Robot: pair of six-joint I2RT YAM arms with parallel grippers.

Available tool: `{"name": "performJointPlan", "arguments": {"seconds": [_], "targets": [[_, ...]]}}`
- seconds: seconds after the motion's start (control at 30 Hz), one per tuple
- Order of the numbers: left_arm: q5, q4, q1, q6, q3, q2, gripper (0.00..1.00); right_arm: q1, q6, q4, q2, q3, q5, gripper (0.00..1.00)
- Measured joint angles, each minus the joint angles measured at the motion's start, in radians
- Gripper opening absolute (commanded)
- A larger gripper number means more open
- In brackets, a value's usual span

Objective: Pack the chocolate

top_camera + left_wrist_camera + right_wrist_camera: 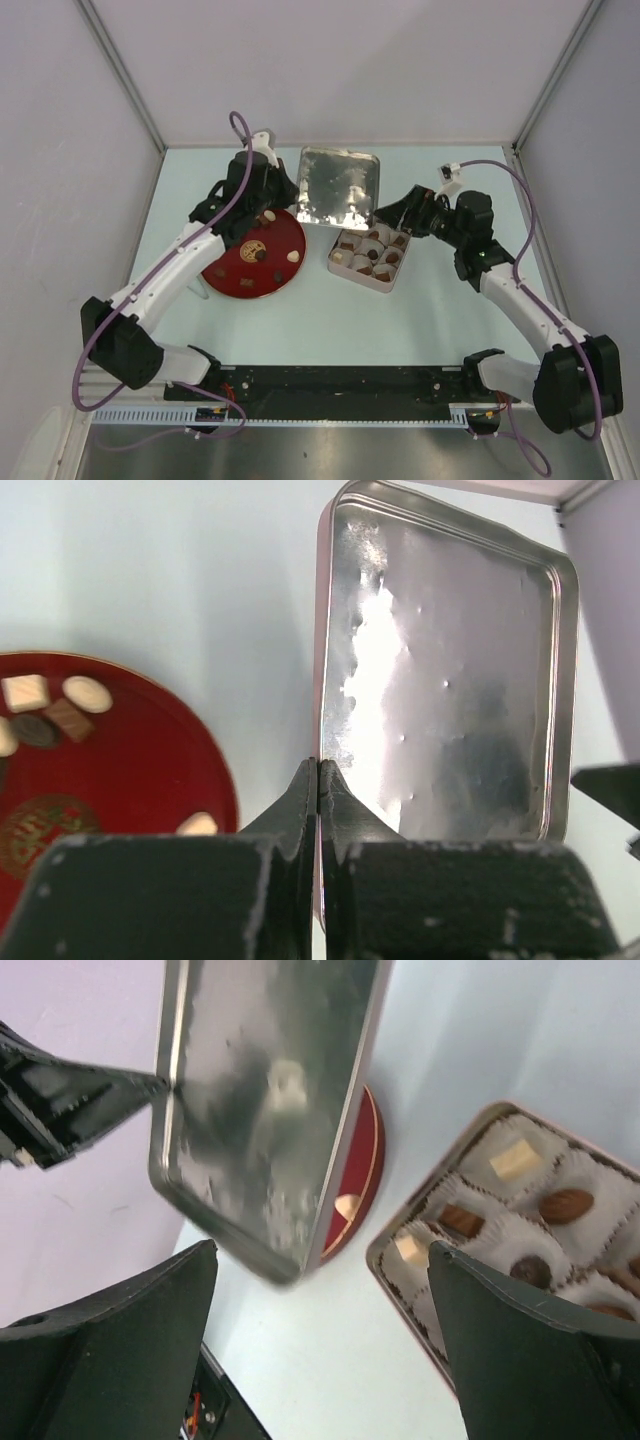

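Chocolate (87, 694) on red plate (150, 770), upright lid (460, 680) beside

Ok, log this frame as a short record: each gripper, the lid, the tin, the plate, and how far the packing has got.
left gripper: shut on the rim of the lid, holding it tilted
right gripper: open, holding nothing, near the lid and the tin
tin: uncovered; several paper cups hold chocolate
red plate: a few loose pieces on it, dark and cream
status: packing unfinished, lid not yet on the tin
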Motion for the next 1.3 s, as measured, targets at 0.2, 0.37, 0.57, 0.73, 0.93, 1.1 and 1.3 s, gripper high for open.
{"name": "performJointPlan", "arguments": {"seconds": [0.2, 0.37, 0.57, 0.73, 0.93, 1.1, 1.3], "targets": [[0.06, 0.053, -0.034, -0.047, -0.032, -0.008, 0.0, 0.0, 0.058, 0.105, 0.112, 0.052, -0.037, 0.93], [0.095, 0.1, -0.059, -0.071, -0.05, -0.008, 0.0, 0.0, 0.082, 0.146, 0.172, 0.093, -0.046, 0.71], [0.12, 0.158, -0.071, -0.088, -0.071, -0.008, 0.07, 0.0, 0.099, 0.164, 0.186, 0.099, -0.066, 0.28], [0.116, 0.173, -0.064, -0.087, -0.076, 0.002, 0.27, -0.005, 0.085, 0.153, 0.17, 0.136, -0.093, 0.05], [0.152, 0.22, -0.076, -0.092, -0.076, 0.005, 0.54, -0.001, -0.064, -0.006, 0.13, 0.194, -0.021, 0.0], [0.161, 0.216, -0.071, -0.093, -0.079, -0.006, 0.76, 0.033, -0.271, -0.207, 0.101, 0.273, 0.135, 0.0], [0.179, 0.201, -0.019, -0.138, -0.136, -0.101, 1.0, 0.241, -0.579, -0.351, 0.082, 0.344, 0.524, 0.0]]}}
